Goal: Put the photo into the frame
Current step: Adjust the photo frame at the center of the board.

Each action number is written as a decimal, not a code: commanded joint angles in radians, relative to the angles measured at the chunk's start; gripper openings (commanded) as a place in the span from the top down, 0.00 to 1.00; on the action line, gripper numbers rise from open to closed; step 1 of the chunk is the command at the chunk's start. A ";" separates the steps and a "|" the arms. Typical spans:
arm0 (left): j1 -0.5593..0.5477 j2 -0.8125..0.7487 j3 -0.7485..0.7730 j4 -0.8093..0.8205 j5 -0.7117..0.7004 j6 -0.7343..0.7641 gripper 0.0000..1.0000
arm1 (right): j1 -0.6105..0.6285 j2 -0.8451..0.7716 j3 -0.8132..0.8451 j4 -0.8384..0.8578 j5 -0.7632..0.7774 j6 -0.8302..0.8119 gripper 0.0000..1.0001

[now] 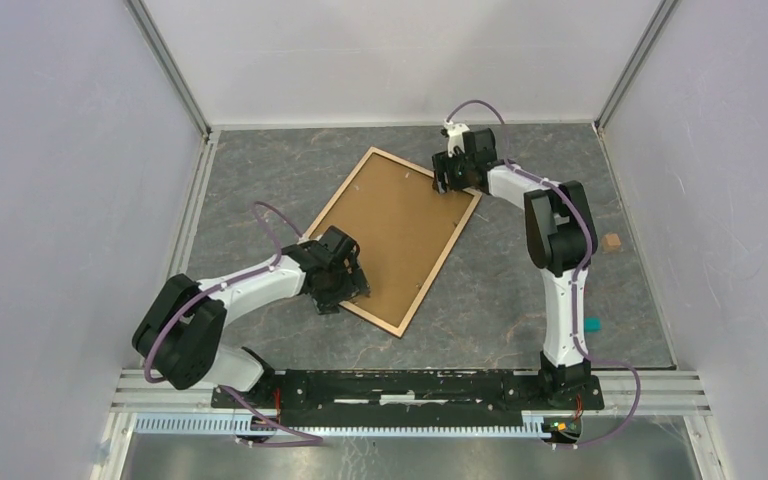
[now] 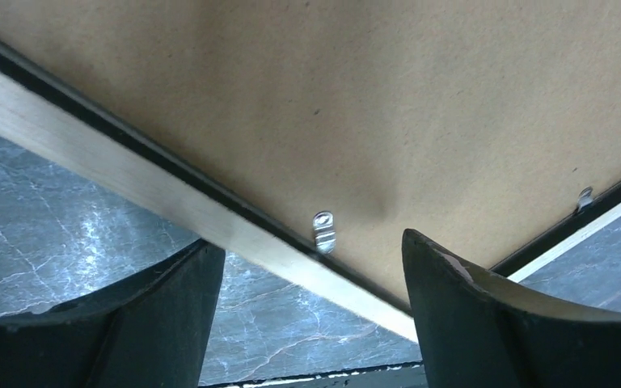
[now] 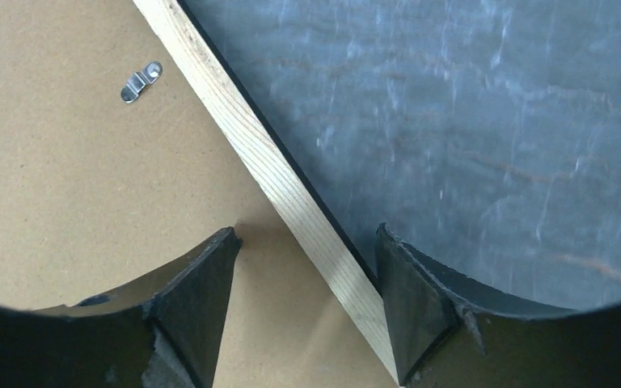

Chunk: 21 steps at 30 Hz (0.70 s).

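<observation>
The frame (image 1: 441, 263) lies back side up in the middle of the table, its tan wood rails around a flat brown backing board (image 1: 400, 225). The photo is hidden. My left gripper (image 1: 345, 290) is at the frame's near-left end. In its wrist view it stands open (image 2: 309, 241) astride the rail (image 2: 129, 174), close to a metal clip (image 2: 323, 230). My right gripper (image 1: 447, 185) is low at the far right corner. It is open (image 3: 306, 233), with one finger (image 3: 194, 299) on the board (image 3: 73, 178) and the other outside the rail (image 3: 242, 129). Neither holds anything.
A small brown piece (image 1: 612, 242) and a teal item (image 1: 592, 324) lie on the grey marbled table at the right. White walls close in three sides. A metal rail (image 1: 410, 385) carries the arm bases along the near edge. A second clip (image 3: 141, 82) sits on the board.
</observation>
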 commanded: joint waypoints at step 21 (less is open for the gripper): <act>0.346 0.182 0.271 -0.160 -0.068 0.394 0.34 | 0.028 -0.969 -1.238 0.189 0.052 0.264 0.30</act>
